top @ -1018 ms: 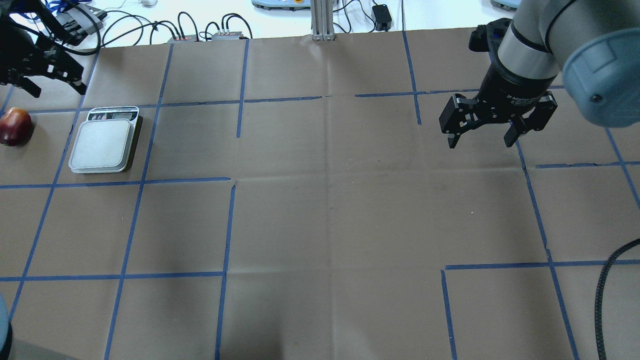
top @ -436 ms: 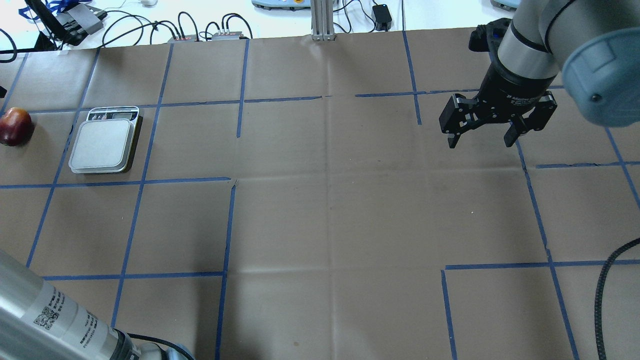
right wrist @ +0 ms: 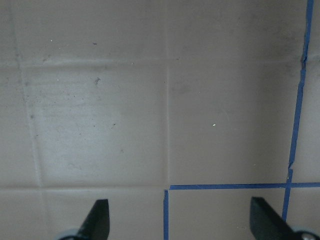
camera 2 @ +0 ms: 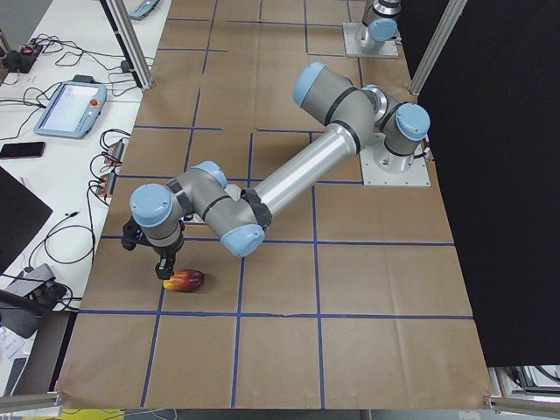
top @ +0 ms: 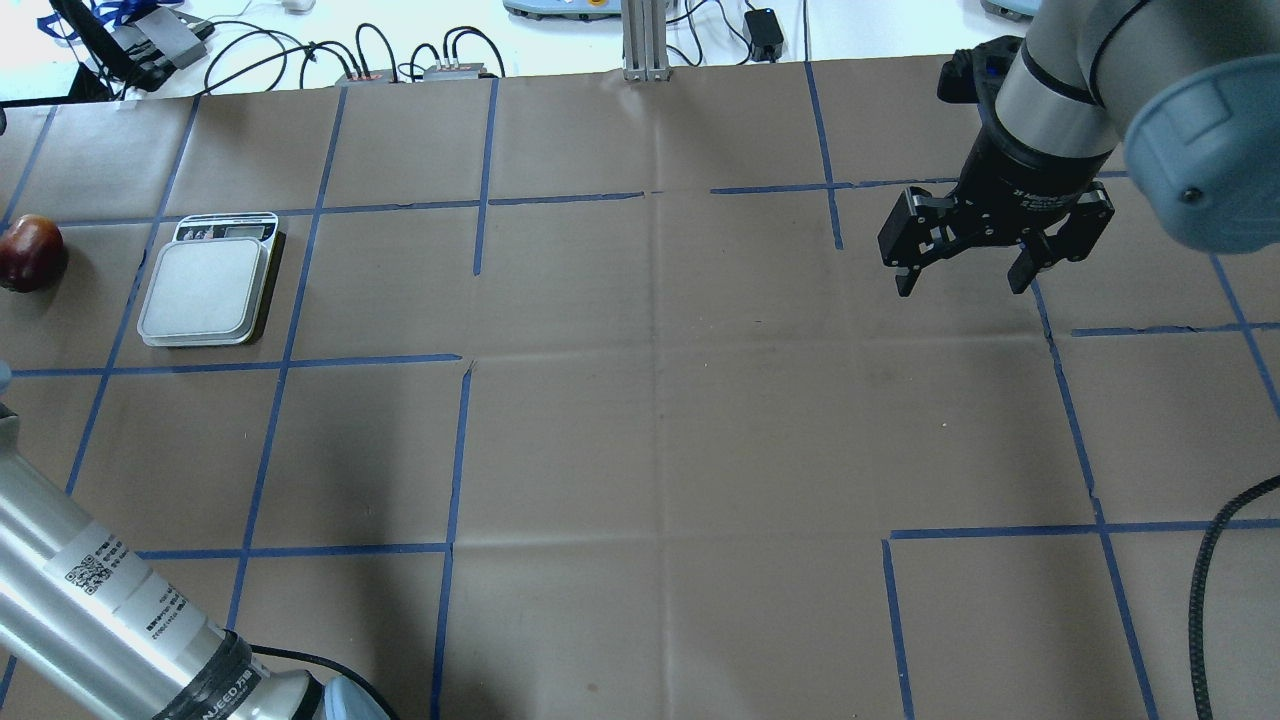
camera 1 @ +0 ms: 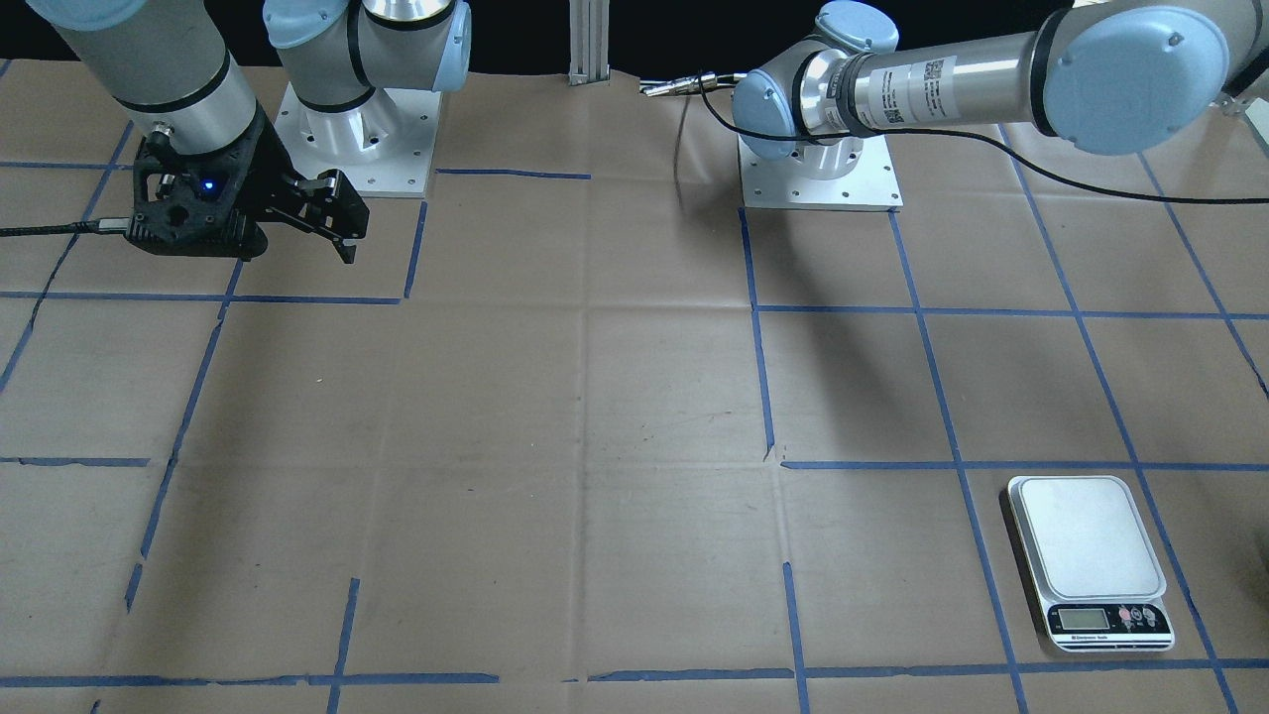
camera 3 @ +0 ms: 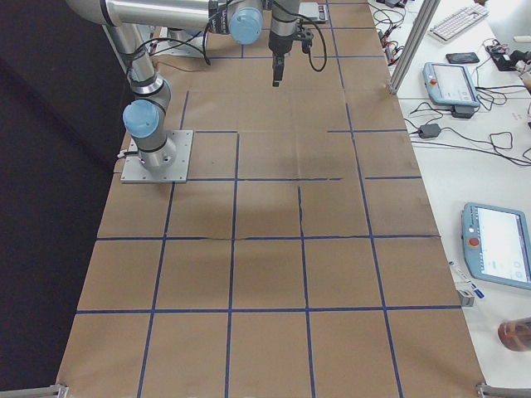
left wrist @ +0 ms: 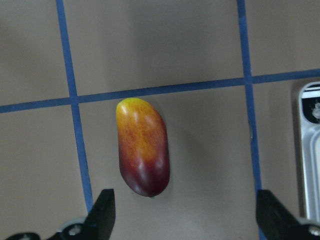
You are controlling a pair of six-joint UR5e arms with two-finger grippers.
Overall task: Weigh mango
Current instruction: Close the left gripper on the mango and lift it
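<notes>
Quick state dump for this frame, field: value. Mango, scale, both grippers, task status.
mango: lying on the table beside the scale, not on it
scale: plate empty
left gripper: open, over the mango, not closed on it
right gripper: open, empty, above the table at the end away from the scale
task status: mango not yet picked up

mango (top: 30, 255) fully in frame, scale (left wrist: 311, 165) mostly cropped
</notes>
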